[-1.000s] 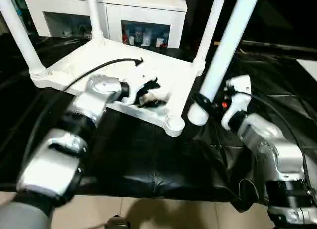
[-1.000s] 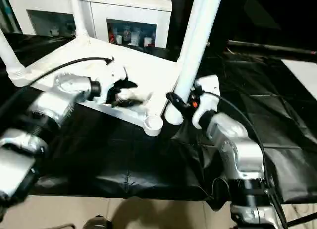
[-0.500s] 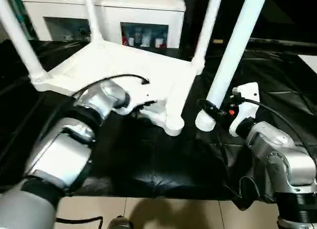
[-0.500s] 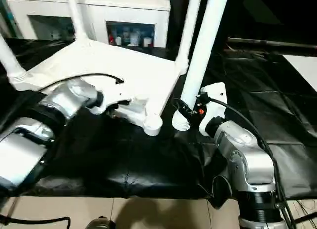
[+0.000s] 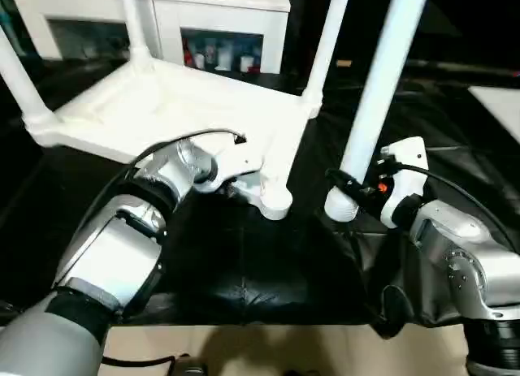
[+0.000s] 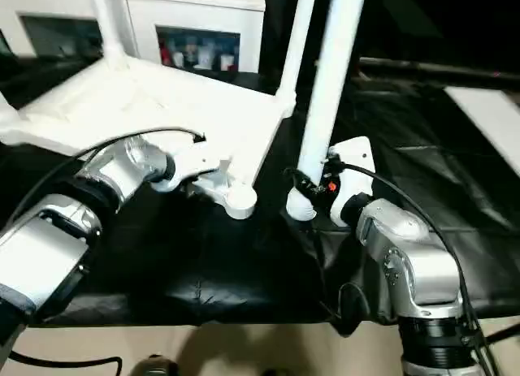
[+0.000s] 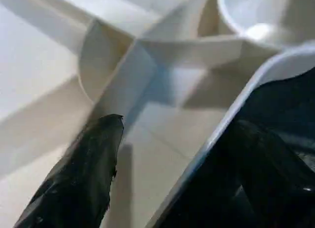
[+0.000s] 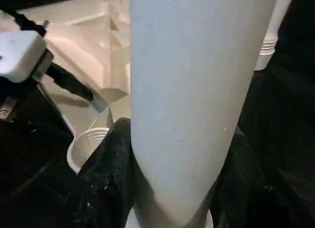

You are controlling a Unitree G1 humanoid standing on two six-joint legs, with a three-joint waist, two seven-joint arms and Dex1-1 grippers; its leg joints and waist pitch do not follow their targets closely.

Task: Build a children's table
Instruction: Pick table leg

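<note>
The right gripper (image 5: 345, 189) grasps a loose white leg (image 5: 374, 100) upright beside the empty corner socket (image 5: 275, 202) of the upturned children's table (image 5: 179, 108) on the black tabletop (image 5: 244, 262). The left gripper (image 7: 172, 154), spread wide, straddles the table's rim; its wrist view shows ribs underneath.

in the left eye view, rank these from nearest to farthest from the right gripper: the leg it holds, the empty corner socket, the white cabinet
1. The loose leg: clamped in the right gripper near its threaded lower end.
2. The empty corner socket: just beside that end, toward the robot's left, on the near corner of the upturned table top.
3. The white cabinet: far back, beyond the table top.
</note>
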